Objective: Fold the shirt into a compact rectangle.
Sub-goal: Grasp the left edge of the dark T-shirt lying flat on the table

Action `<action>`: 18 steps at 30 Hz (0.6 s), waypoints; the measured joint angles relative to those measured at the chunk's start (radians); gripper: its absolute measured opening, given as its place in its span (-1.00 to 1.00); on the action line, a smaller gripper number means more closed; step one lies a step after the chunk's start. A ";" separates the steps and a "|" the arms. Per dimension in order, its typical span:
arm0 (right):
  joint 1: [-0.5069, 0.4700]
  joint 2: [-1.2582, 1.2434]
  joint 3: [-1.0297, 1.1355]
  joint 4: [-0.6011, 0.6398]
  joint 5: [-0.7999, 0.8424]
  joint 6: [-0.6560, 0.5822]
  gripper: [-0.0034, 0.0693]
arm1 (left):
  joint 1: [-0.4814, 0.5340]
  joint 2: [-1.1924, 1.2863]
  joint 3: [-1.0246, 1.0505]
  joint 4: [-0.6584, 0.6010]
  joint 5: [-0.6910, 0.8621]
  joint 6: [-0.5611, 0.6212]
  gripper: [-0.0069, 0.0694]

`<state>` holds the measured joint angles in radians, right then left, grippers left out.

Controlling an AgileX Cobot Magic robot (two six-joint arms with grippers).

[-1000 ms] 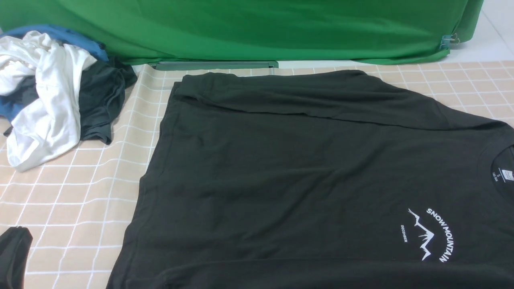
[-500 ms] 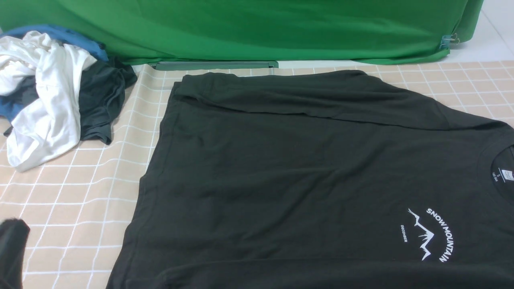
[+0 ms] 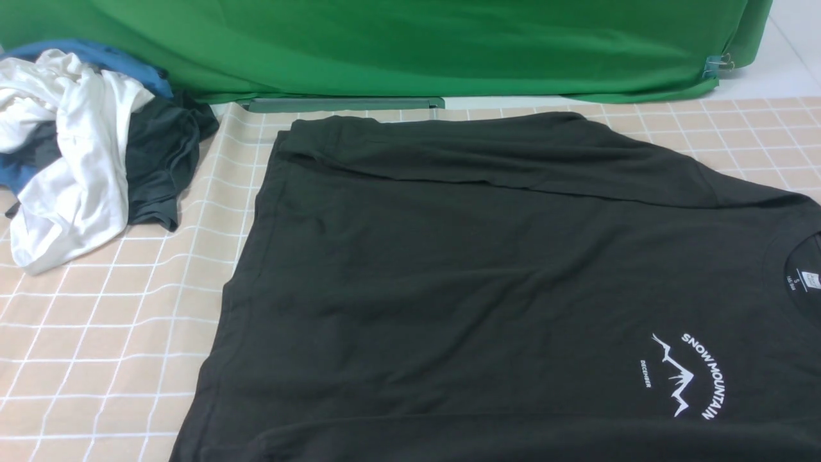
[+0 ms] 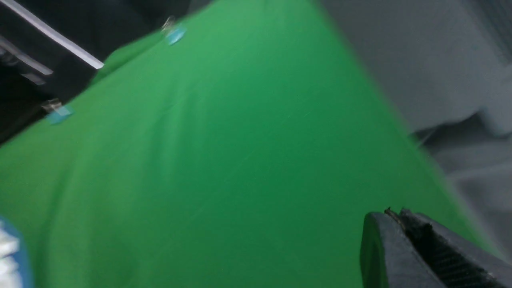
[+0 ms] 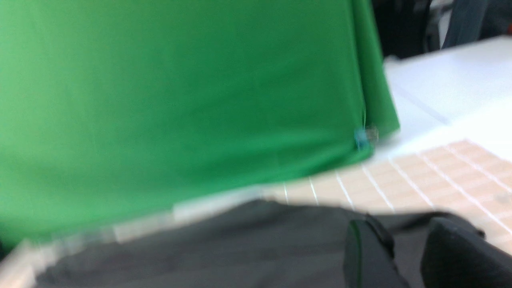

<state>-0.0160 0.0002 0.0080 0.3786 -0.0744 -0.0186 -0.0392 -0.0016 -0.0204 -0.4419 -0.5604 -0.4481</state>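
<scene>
The black shirt lies flat on the checked tablecloth, collar and white neck label to the right and the white mountain print near the front right. Its far sleeve is folded over the body along the back edge. Neither gripper shows in the front view. In the left wrist view my left gripper is shut with nothing in it, raised in front of the green cloth. The right wrist view shows my right gripper open above the shirt, nothing between its fingers.
A heap of white, blue and dark grey clothes sits at the back left. The green backdrop cloth hangs along the table's far edge, held by a clip at the right. Bare checked cloth shows to the left of the shirt.
The dark left gripper that showed at the lower left corner of the front view has lifted out of that view. The shirt has not moved.
</scene>
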 joint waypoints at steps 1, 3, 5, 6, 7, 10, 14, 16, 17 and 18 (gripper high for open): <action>0.000 0.000 0.000 0.002 -0.009 0.019 -0.23 | 0.000 -0.001 -0.019 0.022 0.018 -0.017 -0.77; 0.000 0.000 0.000 0.009 -0.041 0.088 -0.23 | 0.000 0.008 -0.134 0.107 0.172 -0.049 -0.77; 0.000 0.000 0.000 0.012 -0.048 0.103 -0.23 | 0.000 0.039 -0.228 0.165 0.336 -0.053 -0.77; 0.000 0.000 0.000 0.013 -0.053 0.103 -0.23 | 0.000 0.072 -0.274 0.197 0.425 -0.056 -0.77; 0.000 0.000 0.000 0.013 -0.056 0.103 -0.23 | 0.000 0.096 -0.307 0.213 0.496 -0.056 -0.77; 0.000 0.000 0.000 0.013 -0.141 0.123 -0.26 | 0.000 0.283 -0.483 0.244 0.903 0.029 -0.77; 0.003 -0.001 -0.050 0.017 -0.116 0.224 -0.33 | 0.000 0.535 -0.604 0.192 1.257 0.274 -0.77; 0.016 0.013 -0.165 0.015 0.007 0.230 -0.50 | 0.000 0.678 -0.632 0.136 1.368 0.403 -0.77; 0.034 0.048 -0.266 0.009 0.099 0.197 -0.67 | 0.000 0.761 -0.638 0.102 1.408 0.467 -0.77; 0.050 0.086 -0.340 0.009 0.194 0.143 -0.75 | 0.000 0.840 -0.640 0.073 1.427 0.514 -0.77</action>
<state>0.0345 0.0857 -0.3319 0.3871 0.1192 0.1239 -0.0392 0.8383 -0.6603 -0.3689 0.8667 0.0661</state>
